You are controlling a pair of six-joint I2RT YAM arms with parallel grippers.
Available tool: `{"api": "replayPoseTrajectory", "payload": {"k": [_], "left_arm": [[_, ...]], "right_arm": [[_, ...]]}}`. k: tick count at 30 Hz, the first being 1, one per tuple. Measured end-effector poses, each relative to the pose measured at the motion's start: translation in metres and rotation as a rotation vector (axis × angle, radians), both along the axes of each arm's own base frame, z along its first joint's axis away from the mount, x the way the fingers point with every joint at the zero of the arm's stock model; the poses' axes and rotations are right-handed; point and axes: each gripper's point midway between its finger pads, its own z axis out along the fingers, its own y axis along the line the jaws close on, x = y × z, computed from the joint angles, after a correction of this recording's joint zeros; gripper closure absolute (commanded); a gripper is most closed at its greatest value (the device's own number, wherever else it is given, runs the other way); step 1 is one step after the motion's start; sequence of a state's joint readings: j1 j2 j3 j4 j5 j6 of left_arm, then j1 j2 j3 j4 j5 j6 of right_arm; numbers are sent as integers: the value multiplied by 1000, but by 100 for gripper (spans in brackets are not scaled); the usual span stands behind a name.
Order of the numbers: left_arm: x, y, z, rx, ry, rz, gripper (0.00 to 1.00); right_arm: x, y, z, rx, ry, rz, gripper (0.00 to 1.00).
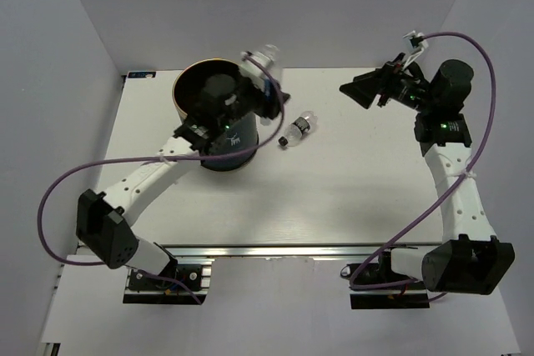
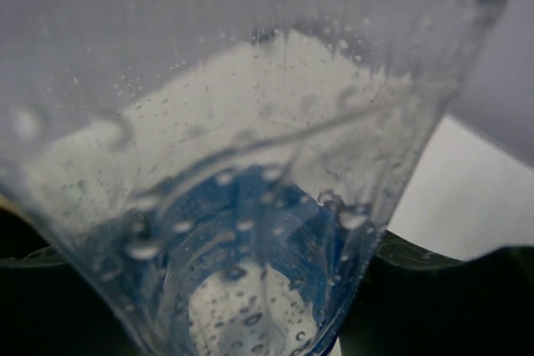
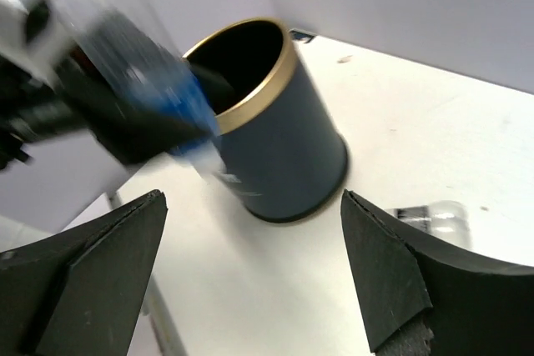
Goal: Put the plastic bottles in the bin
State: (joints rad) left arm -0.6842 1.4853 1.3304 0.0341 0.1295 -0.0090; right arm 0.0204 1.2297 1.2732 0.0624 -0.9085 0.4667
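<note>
The bin [image 1: 219, 118], dark with a gold rim, stands at the back left of the table; it also shows in the right wrist view [image 3: 279, 139]. My left gripper [image 1: 265, 89] is at the bin's far right rim, shut on a clear crinkled bottle with a blue label [image 1: 267, 59]. That bottle [image 2: 250, 206] fills the left wrist view and appears blurred in the right wrist view [image 3: 142, 56]. A small clear bottle with a dark label [image 1: 298, 129] lies on the table right of the bin and shows in the right wrist view [image 3: 434, 218]. My right gripper [image 1: 364, 89] is open, empty and raised [image 3: 254, 281]. No orange bottles are in view.
White walls close in the table on the left, back and right. The table's back edge [image 1: 334, 67] runs just behind the bin. A purple cable [image 1: 67, 181] loops out from the left arm, another [image 1: 484, 81] over the right arm.
</note>
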Motion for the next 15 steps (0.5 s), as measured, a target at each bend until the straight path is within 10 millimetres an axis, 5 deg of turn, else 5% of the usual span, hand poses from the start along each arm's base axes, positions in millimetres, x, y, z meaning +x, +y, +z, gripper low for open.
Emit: {"api": "replayPoseTrajectory", "payload": {"k": [4, 6, 9, 13, 15], "left_arm": [[36, 76, 46, -108, -51, 252, 54], [51, 116, 65, -155, -89, 389, 45], [61, 154, 84, -201, -139, 529, 39], [78, 184, 77, -204, -131, 658, 3], [87, 191, 63, -197, -103, 702, 2]], "right_arm": [[11, -20, -9, 0, 16, -51, 11], [15, -21, -18, -5, 35, -49, 10], [30, -23, -34, -33, 62, -94, 11], [55, -24, -65, -113, 120, -244, 11], [63, -18, -83, -166, 148, -297, 11]]}}
